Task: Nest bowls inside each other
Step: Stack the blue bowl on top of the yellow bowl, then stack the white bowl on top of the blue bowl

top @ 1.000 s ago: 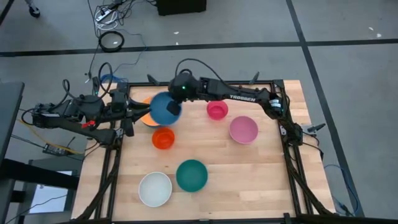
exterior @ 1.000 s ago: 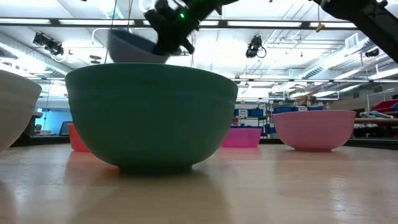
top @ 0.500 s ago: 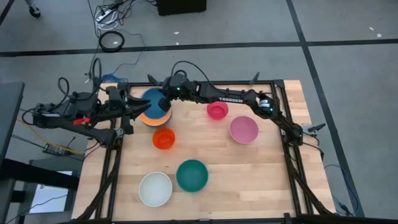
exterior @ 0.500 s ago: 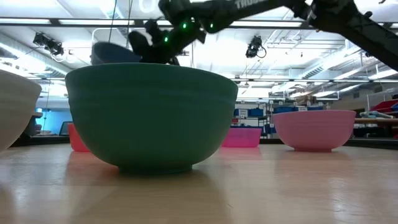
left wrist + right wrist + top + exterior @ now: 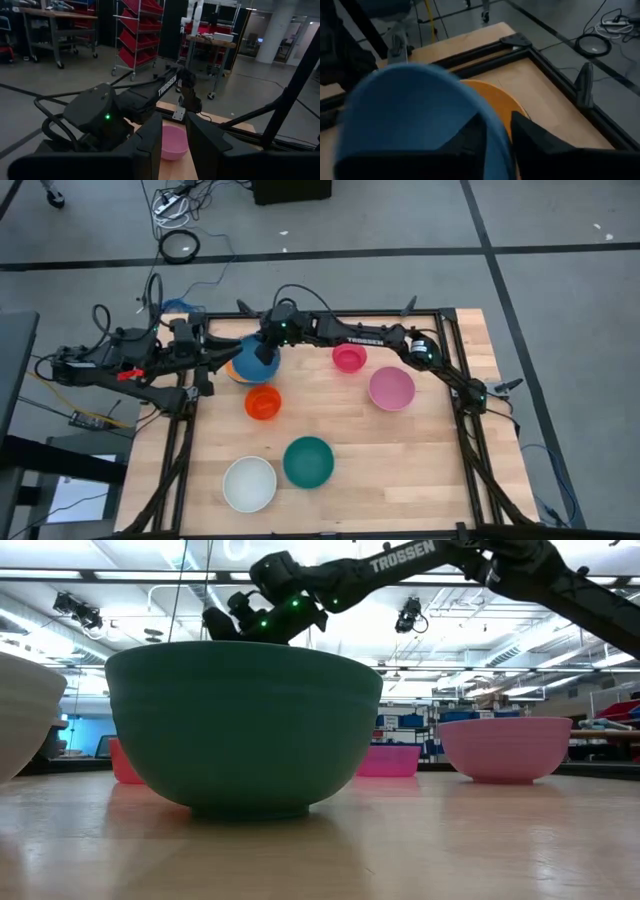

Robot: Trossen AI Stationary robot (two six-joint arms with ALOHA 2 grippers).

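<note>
The blue bowl (image 5: 250, 352) sits in the orange bowl (image 5: 233, 370) at the table's far left. In the right wrist view the blue bowl (image 5: 415, 115) covers most of the orange bowl (image 5: 506, 102). My right gripper (image 5: 263, 354) reaches over from the right, and its fingers (image 5: 499, 125) stand one on each side of the blue bowl's rim. In the low view the gripper (image 5: 225, 625) shows above the teal bowl and the blue bowl is hidden behind it. My left gripper (image 5: 220, 362) waits open just left of the two bowls, with nothing between its fingers (image 5: 173, 125). My right gripper has one finger (image 5: 470, 142) inside the blue bowl and the other (image 5: 535, 145) outside, astride the rim's right side (image 5: 492, 120). The fingers slant down from the table's right. I cannot tell whether they touch the wall. The bowl rests in the orange bowl.
A red-orange bowl (image 5: 263, 402) stands just in front of the stacked pair. A hot pink bowl (image 5: 349, 358) and a mauve bowl (image 5: 391, 388) stand to the right. A teal bowl (image 5: 308, 462) and a white bowl (image 5: 249, 484) stand near the front edge. A black frame (image 5: 455, 360) borders the table.
My right gripper has gone down and toward the table's far left with the blue bowl. The bowl, held above the table a second ago, has come down into the orange bowl and has sunk out of the low view behind the teal bowl.
</note>
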